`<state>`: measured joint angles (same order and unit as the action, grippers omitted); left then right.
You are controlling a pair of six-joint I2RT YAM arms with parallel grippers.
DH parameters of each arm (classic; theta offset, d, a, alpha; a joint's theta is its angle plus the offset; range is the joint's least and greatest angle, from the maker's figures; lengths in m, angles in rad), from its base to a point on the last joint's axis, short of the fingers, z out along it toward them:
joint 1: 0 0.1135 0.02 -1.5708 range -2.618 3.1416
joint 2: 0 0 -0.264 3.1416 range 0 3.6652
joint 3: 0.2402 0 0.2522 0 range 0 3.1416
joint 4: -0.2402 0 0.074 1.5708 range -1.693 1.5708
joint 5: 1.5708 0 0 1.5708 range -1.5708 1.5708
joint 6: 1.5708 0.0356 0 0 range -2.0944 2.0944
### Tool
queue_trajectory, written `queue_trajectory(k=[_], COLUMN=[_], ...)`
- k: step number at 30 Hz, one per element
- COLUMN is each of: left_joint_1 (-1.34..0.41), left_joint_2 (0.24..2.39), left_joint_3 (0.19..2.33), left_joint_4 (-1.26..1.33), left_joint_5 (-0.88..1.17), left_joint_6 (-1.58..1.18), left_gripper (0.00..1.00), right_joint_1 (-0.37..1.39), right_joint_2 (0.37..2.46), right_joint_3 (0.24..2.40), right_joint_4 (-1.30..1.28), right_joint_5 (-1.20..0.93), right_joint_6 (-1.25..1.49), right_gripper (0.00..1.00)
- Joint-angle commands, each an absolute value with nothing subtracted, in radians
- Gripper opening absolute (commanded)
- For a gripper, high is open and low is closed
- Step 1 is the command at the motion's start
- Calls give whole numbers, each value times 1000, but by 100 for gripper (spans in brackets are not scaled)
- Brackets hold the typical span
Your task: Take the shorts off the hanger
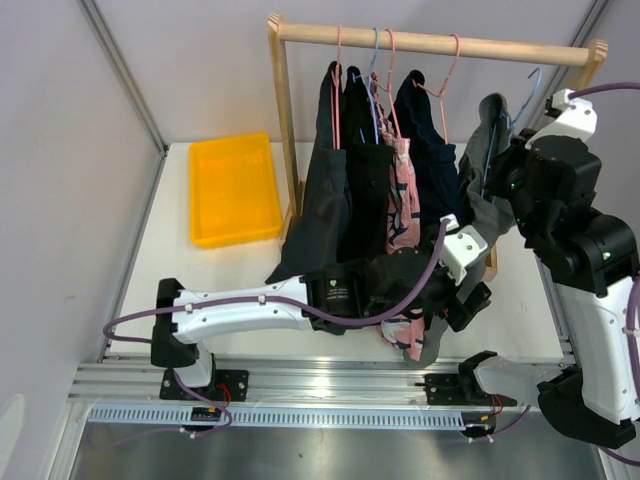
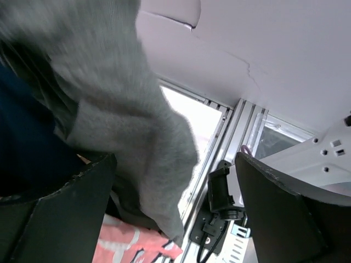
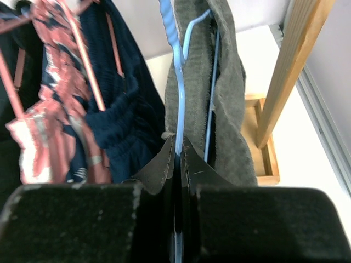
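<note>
**Step in hand: freeing the grey pair.** The right gripper (image 3: 178, 147), jaws pressed together, pinches the wire of the blue hanger (image 3: 176, 82). This hanger carries the grey shorts (image 3: 227, 82), which hang at about 2 o'clock on the table (image 1: 160, 265), by the right end of the wooden rail (image 1: 430, 42). The left gripper (image 2: 174, 211) is spread wide beneath them. Grey cloth hangs between its fingers (image 2: 60, 219), ungripped. The navy shorts (image 1: 432, 150), pink patterned shorts (image 1: 402, 205), black shorts (image 1: 367, 190) and charcoal shorts (image 1: 318, 200) hang toward 12 o'clock. A yellow tray (image 1: 235, 190) lies at 10 o'clock. Whether the blue hook rides the rail is unclear from overhead. The next move, as judged, calls for the left jaws to close on the hem and draw it toward 6 o'clock, with the right gripper bracing the hanger.
</note>
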<state>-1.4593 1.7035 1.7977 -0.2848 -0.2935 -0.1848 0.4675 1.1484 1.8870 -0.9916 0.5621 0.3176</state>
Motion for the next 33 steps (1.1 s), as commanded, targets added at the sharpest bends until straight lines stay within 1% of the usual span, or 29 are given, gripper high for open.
queue_trajectory(k=[1, 4, 6, 7, 10, 11, 12, 14, 17, 22, 24, 26, 30, 33], left_joint_1=[-1460, -1460, -1460, -1460, -1460, -1460, -1462, -1466, -1515, -1693, -1771, -1836, -1862, -1858], left_joint_2=[1736, 1747, 1759, 1761, 1764, 1761, 1755, 1741, 1694, 1593, 1577, 1577, 1617, 1650], left_joint_3=[1830, 1830, 1832, 1835, 1836, 1836, 1833, 1813, 1769, 1588, 1495, 1450, 1404, 1423], left_joint_4=[-244, -226, -218, -216, -203, -201, -201, -195, -198, -160, -140, -143, -153, -146], left_joint_5=[-307, -298, -301, -304, -331, -342, -357, -356, -408, -544, -580, -633, -634, -658], left_joint_6=[-206, -216, -222, -224, -227, -238, -241, -239, -221, -242, -284, -334, -419, -402], left_gripper=[93, 86, 76, 66, 31, 3, 0, 0, 0, 0, 0, 0, 0, 0], right_joint_1=[471, 471, 471, 472, 472, 469, 471, 471, 466, 442, 416, 382, 332, 322], right_joint_2=[1143, 1144, 1143, 1144, 1137, 1132, 1128, 1123, 1131, 1172, 1198, 1218, 1230, 1217], right_joint_3=[2006, 2039, 2048, 2049, 2049, 2045, 2036, 2028, 2026, 2066, 2098, 2126, 2146, 2126], right_joint_4=[-992, -1019, -1035, -1040, -1060, -1061, -1060, -1055, -1048, -1037, -1040, -1040, -1057, -1080], right_joint_5=[549, 525, 508, 505, 499, 499, 499, 505, 518, 520, 512, 488, 437, 419], right_joint_6=[345, 357, 367, 370, 380, 380, 380, 377, 357, 307, 293, 279, 282, 305], right_gripper=[0, 0, 0, 0, 0, 0, 0, 0, 0, 0, 0, 0, 0, 0])
